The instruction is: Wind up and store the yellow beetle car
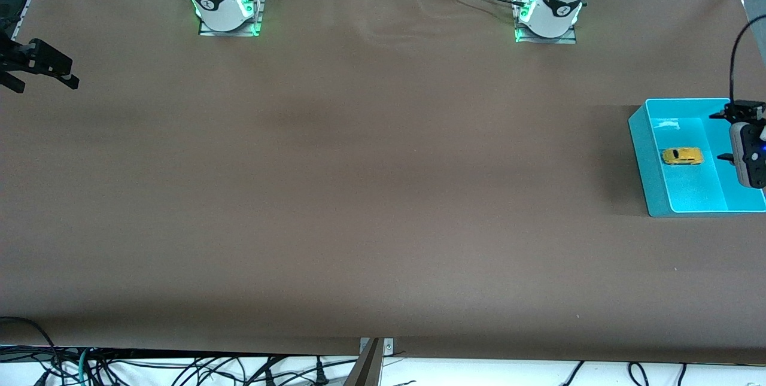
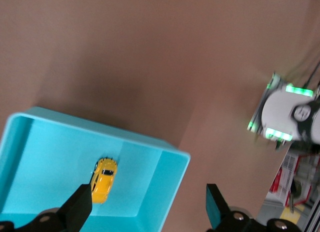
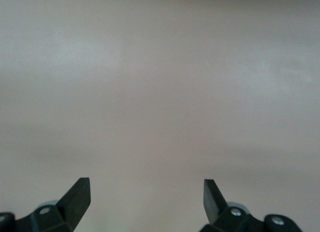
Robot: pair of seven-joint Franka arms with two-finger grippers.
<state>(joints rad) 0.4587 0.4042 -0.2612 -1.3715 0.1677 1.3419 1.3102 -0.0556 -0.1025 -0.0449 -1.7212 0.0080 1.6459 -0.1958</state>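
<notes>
The yellow beetle car [image 1: 682, 156] lies on the floor of the turquoise bin [image 1: 645, 158] at the left arm's end of the table. In the left wrist view the car [image 2: 104, 180] sits alone inside the bin [image 2: 172, 177]. My left gripper [image 1: 723, 136] hangs open and empty above the bin; its own view [image 2: 148, 192] shows one fingertip over the car's end and the other over the table outside the bin wall. My right gripper [image 1: 45, 84] is open and empty over bare table at the right arm's end, and its own view [image 3: 146, 184] shows only tabletop.
The brown table [image 1: 371, 194] is bare between the two arms. The left arm's base [image 2: 290, 114] with green lights shows in the left wrist view. Cables hang below the table edge nearest the front camera.
</notes>
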